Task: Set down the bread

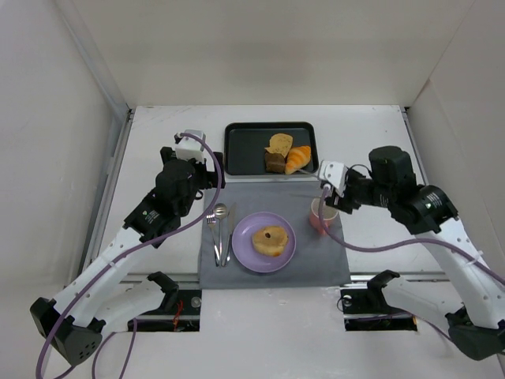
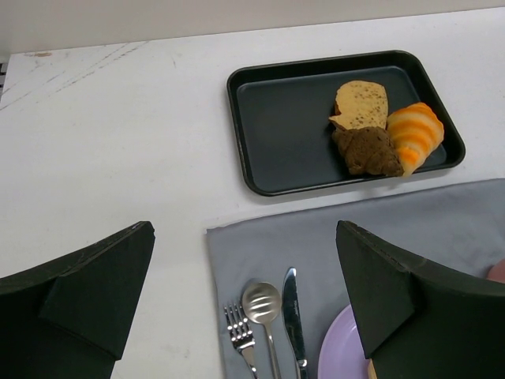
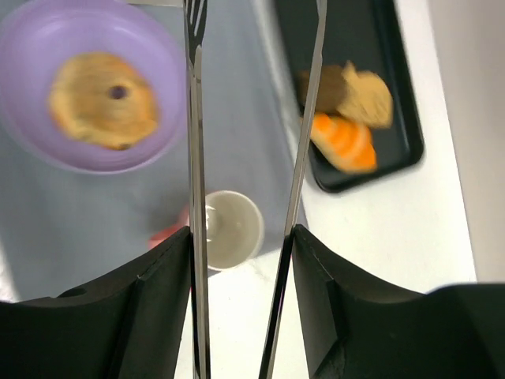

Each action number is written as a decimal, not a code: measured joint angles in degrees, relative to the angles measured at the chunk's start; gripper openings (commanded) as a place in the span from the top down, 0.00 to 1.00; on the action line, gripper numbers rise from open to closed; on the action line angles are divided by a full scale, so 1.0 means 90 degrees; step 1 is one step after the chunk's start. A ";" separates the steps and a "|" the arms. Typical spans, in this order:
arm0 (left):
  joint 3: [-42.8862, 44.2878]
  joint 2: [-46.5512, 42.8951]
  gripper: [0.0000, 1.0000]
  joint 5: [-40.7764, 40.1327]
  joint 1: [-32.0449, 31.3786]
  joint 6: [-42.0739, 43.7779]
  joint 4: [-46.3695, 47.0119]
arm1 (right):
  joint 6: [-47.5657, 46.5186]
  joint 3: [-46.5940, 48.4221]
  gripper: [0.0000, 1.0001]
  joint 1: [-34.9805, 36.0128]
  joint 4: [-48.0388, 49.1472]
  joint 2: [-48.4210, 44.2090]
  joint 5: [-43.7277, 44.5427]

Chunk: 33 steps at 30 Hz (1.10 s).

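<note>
- The bread [image 1: 271, 239] lay flat in the middle of the purple plate [image 1: 246, 254], which stood on the grey mat [image 1: 331, 264] between the cutlery [image 1: 219, 229] and the pink cup [image 1: 319, 217]; from that setting the placing looked as good as done
- The right gripper [image 1: 331, 178] was clamped on a pair of metal tongs [image 3: 195, 158], probably so that the long blades, not the stubby fingers, would handle the food
- The two blades stood apart with nothing between them, so the tongs were released and clear of the bread; they hung above the cup, beside the plate and not over it
- The left gripper [image 2: 245, 237] hovered by the mat's far left corner with its jaws spread wide and empty, apparently parked out of the other arm's way
- On the black tray [image 1: 245, 150] beyond the mat, the croissant [image 1: 298, 159], a brown cake chunk [image 1: 274, 163] and a tan slice [image 1: 278, 144] sat bunched together at the right end, touching one another, with the rest of the tray bare
</note>
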 measured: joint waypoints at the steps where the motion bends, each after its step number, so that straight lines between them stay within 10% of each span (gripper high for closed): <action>1: 0.0000 -0.0002 0.00 0.0000 0.0000 0.0000 0.0000 | 0.0155 -0.0151 0.44 -0.0148 0.0291 -0.0036 0.0168; 13: 0.0000 -0.0228 0.00 0.0007 0.0000 0.0000 0.0010 | 0.2781 -0.1464 0.44 -0.4376 0.3774 0.1899 0.0865; 33: 0.0000 -0.0029 0.00 0.0007 0.0000 -0.0002 0.0027 | 0.3143 -0.0826 0.34 -0.5552 0.3701 0.5107 0.0107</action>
